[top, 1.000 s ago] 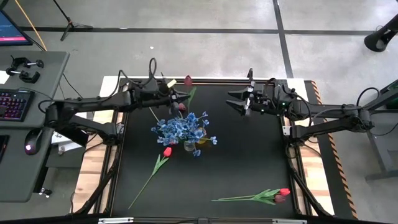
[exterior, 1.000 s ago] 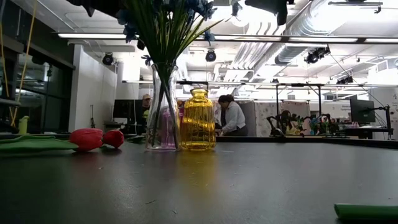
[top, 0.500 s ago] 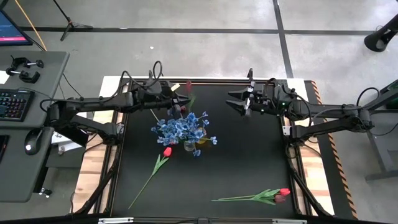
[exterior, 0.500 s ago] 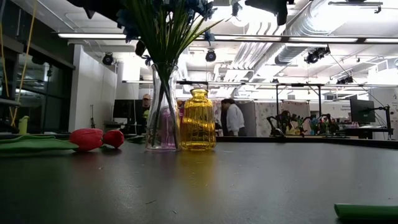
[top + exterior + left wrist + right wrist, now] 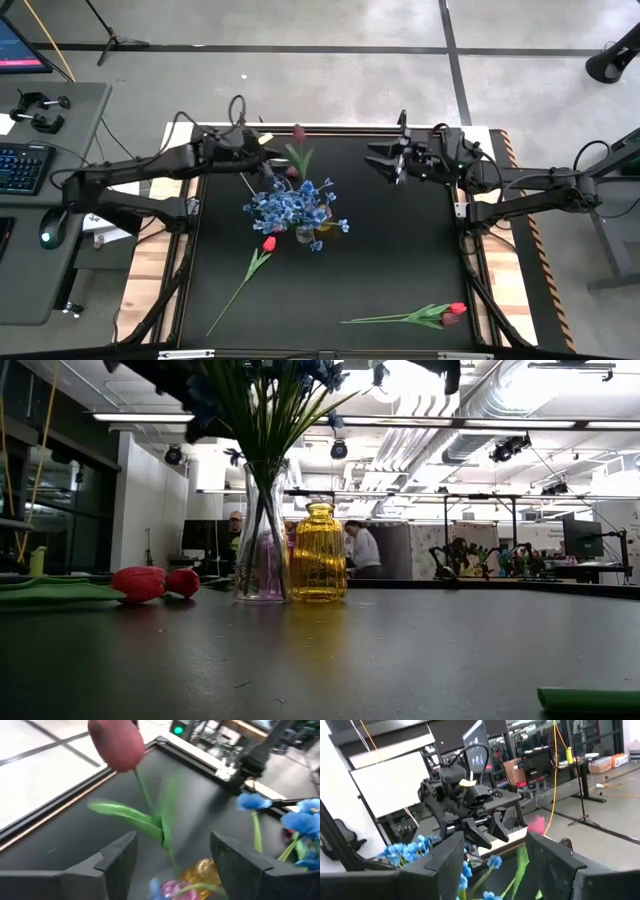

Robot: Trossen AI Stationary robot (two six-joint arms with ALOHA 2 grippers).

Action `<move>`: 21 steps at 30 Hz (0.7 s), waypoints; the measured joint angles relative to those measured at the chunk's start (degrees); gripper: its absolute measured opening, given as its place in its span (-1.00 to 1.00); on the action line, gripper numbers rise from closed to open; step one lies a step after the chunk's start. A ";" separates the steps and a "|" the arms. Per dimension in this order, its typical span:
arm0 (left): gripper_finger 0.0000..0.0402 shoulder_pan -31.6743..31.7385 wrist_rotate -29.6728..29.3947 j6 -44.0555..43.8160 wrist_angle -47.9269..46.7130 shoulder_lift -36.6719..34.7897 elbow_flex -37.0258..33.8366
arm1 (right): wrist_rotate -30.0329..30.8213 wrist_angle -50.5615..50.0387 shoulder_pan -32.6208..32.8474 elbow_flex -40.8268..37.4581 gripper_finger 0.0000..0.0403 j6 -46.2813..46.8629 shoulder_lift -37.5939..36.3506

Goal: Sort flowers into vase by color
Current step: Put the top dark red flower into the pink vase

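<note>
Just ahead of the wide-open, empty left gripper (image 5: 172, 851), a maroon tulip (image 5: 116, 744) stands free.

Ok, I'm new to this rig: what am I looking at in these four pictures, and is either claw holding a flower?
Two dark robot arms work at a black table. One picture looks straight down, one looks level across the tabletop, one comes from each wrist. The left gripper is open; the dark maroon tulip before it stands free, stem running down toward the vases. The right gripper waits opposite, open and empty. Mid-table, small blue blossoms fill a clear glass vase beside a yellow glass bottle. A bright red tulip and a pair of tulips lie on the table.
</note>
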 joint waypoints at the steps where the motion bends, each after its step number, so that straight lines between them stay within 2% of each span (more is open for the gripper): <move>1: 0.20 0.29 -0.66 0.00 -1.79 -1.29 0.00 | 0.00 0.54 0.00 -0.01 0.01 0.06 0.00; 7: 0.22 0.72 -4.15 -3.87 -17.24 -7.26 0.02 | -0.08 2.83 0.00 0.00 0.01 5.25 0.00; 14: 0.22 -2.75 -1.39 -13.33 -36.20 -8.64 0.00 | -0.56 2.85 0.00 -0.01 0.01 9.21 0.02; 21: 0.22 -8.70 -1.99 -21.47 -37.15 -8.64 -4.75 | -0.64 3.05 0.00 -0.01 0.01 13.40 0.02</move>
